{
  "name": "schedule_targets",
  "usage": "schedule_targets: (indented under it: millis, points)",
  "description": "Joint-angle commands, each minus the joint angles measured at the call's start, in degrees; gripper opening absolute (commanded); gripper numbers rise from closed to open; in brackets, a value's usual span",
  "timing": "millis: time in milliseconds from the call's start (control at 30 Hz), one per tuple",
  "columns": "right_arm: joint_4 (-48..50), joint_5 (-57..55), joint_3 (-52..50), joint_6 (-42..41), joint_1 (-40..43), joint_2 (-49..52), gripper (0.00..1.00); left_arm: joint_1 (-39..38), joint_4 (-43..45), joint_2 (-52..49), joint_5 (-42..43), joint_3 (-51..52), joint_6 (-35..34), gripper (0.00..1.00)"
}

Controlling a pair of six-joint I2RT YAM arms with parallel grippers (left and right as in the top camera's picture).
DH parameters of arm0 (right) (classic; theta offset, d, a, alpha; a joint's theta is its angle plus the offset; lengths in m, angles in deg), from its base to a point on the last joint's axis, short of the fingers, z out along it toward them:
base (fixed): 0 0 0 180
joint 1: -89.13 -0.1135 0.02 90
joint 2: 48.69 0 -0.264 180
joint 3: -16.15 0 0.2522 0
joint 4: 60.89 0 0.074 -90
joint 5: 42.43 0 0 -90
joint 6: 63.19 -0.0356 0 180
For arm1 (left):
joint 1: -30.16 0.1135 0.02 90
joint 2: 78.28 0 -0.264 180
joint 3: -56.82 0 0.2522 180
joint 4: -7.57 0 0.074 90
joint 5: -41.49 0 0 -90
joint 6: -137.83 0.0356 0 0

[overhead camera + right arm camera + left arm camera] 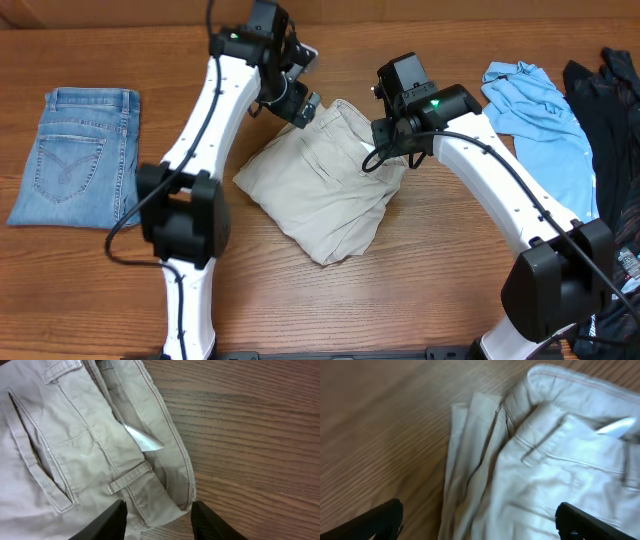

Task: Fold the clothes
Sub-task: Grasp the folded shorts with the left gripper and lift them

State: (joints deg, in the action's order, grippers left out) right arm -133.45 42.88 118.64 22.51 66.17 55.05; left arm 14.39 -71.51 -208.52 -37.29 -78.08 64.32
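Two tools released: left tool [479,510] spread wide above the creased beige shorts [320,190], right tool [159,510] half-open, straddling the stitched waistband [177,460] on the wood-grain bench [430,290].

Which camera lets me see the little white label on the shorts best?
The right wrist view. The white label sits near the middle there, sharp and close, tucked inside the beige shorts. The left wrist view shows the label blurry at the right edge. From overhead it's too small to pick out.
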Motion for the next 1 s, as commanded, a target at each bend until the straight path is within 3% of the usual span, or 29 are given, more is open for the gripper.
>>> schedule_targets:
  millis: [0,267,300,433,467,500,533,600,800,967]
  points:
    - [-0.1,0.6,0.6,-0.5,-0.1,-0.2,0.45,-0.2,2.1,-5.5,4.6,0.1,6.0,1.00]
    - [-0.8,1.1,0.6,-1.8,-0.1,-0.2,0.45,-0.3,6.2,-12.2,11.4,0.1,6.0,1.00]
    - [-0.8,1.4,0.6,-1.8,-0.1,-0.2,0.45,-0.4,6.0,-13.0,12.3,0.1,5.8,0.96]
    - [-0.9,1.4,0.6,-1.8,-0.1,-0.2,0.45,-1.1,4.3,-15.7,14.2,0.1,5.8,0.70]
    - [-1.1,1.4,0.6,-1.8,-0.1,-0.2,0.45,-1.3,3.9,-16.0,14.4,0.1,5.8,0.58]
    - [-1.3,1.4,0.6,-1.8,-0.1,-0.2,0.45,-1.4,3.3,-16.4,14.6,0.1,5.8,0.31]
    - [-1.4,1.4,0.6,-1.8,-0.1,-0.2,0.45,-1.5,2.9,-16.7,14.6,0.1,5.8,0.19]
    - [-1.8,1.4,0.6,-1.8,-0.1,-0.2,0.45,-1.7,2.2,-16.7,14.6,0.1,5.8,0.06]
    - [-2.8,1.4,0.6,-1.7,0.0,-0.2,0.45,-0.2,-2.3,-14.4,7.0,-1.3,5.0,0.04]
    - [-3.1,0.7,0.6,-1.8,0.3,-0.2,0.45,5.0,-5.1,-8.1,-4.2,-2.5,-2.5,0.04]
